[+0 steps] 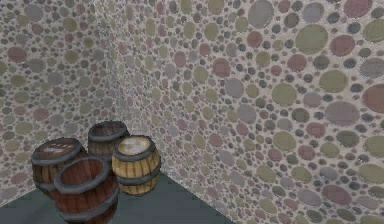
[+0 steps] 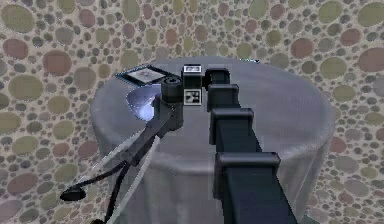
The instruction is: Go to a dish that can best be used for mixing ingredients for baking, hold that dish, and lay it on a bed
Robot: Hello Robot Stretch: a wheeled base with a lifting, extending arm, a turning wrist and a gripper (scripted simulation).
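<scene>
Arm [image 2: 240, 150] stretched over a round table [image 2: 290, 110], pale blue bowl [image 2: 146, 100] on it
The bowl lies on the grey cloth beside the gripper's [image 2: 92, 198] dark body, whose thin fingers slant down past the table's edge. I cannot tell how the jaws stand or whether they hold anything. Four barrels [image 1: 95, 165] cluster in a corner.

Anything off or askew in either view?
Only the pale blue bowl at the left of the round table: it looks tipped on edge, not sitting flat. The four barrels in the corner stand upright; nothing spilled.
</scene>
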